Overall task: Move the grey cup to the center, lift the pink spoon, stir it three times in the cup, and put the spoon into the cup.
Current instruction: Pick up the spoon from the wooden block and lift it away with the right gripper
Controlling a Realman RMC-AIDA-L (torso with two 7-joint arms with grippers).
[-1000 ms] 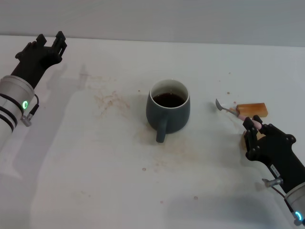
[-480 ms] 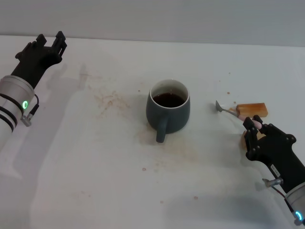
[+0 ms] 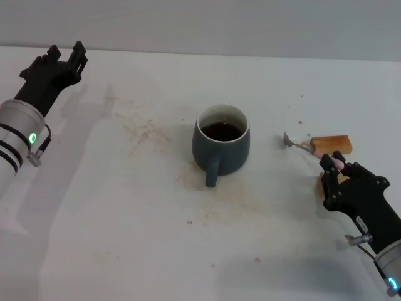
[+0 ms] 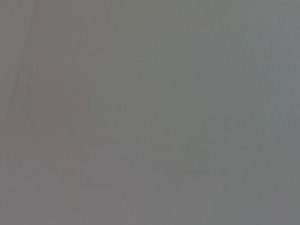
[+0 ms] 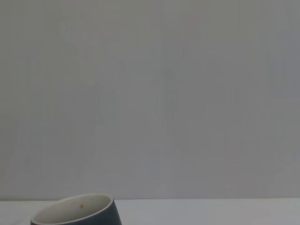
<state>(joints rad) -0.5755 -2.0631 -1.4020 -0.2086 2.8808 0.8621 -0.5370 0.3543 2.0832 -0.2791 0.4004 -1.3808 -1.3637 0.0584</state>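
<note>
The grey cup (image 3: 220,145) stands upright in the middle of the white table, dark liquid inside and its handle toward me; its rim also shows in the right wrist view (image 5: 79,211). To its right lies the pink spoon (image 3: 299,145), metal bowl pointing at the cup and pink handle end between the fingers of my right gripper (image 3: 335,163), which is shut on it low over the table. My left gripper (image 3: 66,51) is parked at the far left back of the table, open and holding nothing.
A small wooden block (image 3: 332,145) lies just behind the spoon's handle, and part of another block (image 3: 326,182) shows under the right gripper. Brownish stains (image 3: 147,133) mark the table left of the cup. The left wrist view shows only plain grey.
</note>
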